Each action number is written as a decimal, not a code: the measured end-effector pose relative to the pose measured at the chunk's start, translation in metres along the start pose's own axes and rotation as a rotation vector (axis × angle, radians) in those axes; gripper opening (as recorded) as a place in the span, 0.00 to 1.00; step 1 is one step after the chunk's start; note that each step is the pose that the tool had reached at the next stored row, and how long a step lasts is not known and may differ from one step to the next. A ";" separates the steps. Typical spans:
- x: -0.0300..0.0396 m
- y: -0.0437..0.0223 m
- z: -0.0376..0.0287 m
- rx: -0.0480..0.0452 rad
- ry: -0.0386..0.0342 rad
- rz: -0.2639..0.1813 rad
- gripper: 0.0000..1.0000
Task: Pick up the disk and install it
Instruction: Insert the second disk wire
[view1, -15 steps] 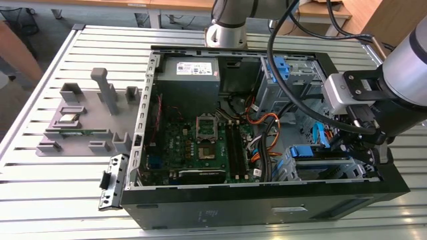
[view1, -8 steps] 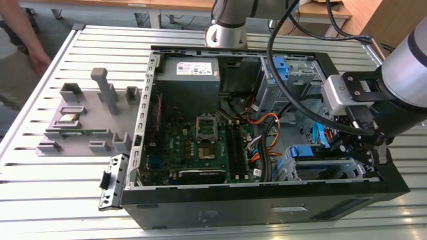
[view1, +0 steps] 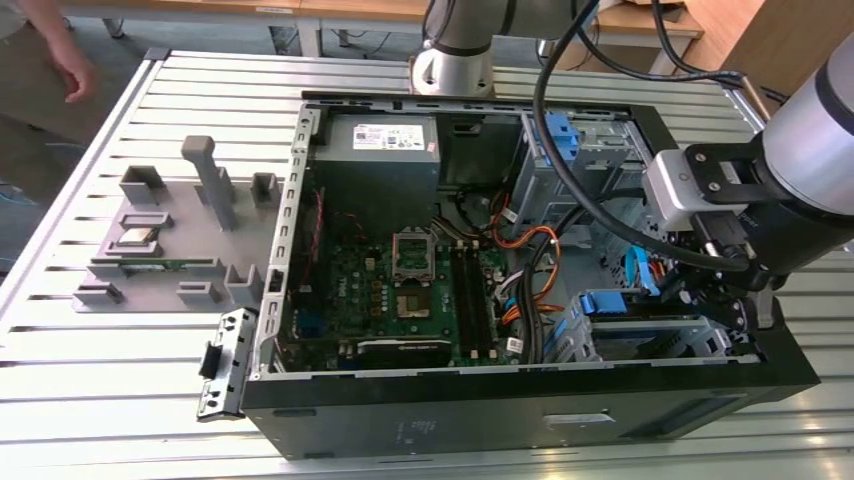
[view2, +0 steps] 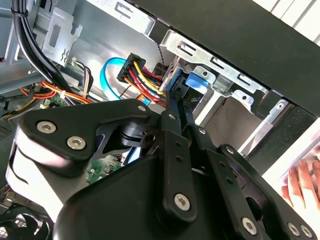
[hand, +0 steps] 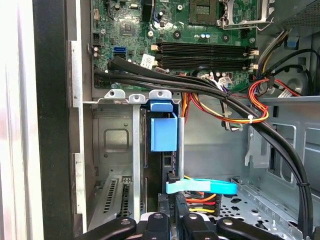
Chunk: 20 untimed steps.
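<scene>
The gripper (view1: 731, 290) hangs inside the open computer case (view1: 534, 390), at the corner nearest the exterior view's right, just beside the metal drive cage (view1: 641, 335). In both wrist views its black linkages fill the foreground, with the fingers (view2: 172, 102) drawn close together and reaching toward a blue plastic tab. Whether they actually clamp anything cannot be told, because the tips are hidden among cables and metal.

The disk (hand: 167, 165) appears to sit edge-on in the drive cage: in the first wrist view a dark slim body stands in a slot, topped by its blue rail tab (hand: 164, 131), with a light-blue data cable (hand: 200, 187) and a bundle of coloured power wires at its lower end. How deeply it is seated cannot be judged.

Farther from the cage lies the green motherboard (view1: 400, 280) with its memory slots, crossed by thick black cables (hand: 165, 80). Beyond that, the grey power supply box (view1: 380, 140) occupies the far corner of the case.

Outside the case, on the slatted table (view1: 107, 380), stands a grey parts fixture (view1: 167, 240). A person's hand (view1: 74, 70) shows at the table's left edge in the exterior view.
</scene>
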<state>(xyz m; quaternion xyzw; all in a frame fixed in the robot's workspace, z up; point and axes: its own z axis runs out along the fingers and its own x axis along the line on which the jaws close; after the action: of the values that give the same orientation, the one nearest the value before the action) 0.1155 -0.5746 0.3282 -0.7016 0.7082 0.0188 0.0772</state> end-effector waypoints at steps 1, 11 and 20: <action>0.0000 0.0000 0.0000 0.0000 0.0000 0.000 0.17; -0.0004 -0.0002 -0.0024 0.0000 0.0001 0.000 0.25; -0.0032 -0.0019 -0.0234 -0.0001 -0.0003 0.000 0.25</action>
<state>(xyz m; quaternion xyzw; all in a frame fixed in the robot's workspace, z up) 0.1154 -0.5746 0.3519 -0.7015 0.7082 0.0190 0.0773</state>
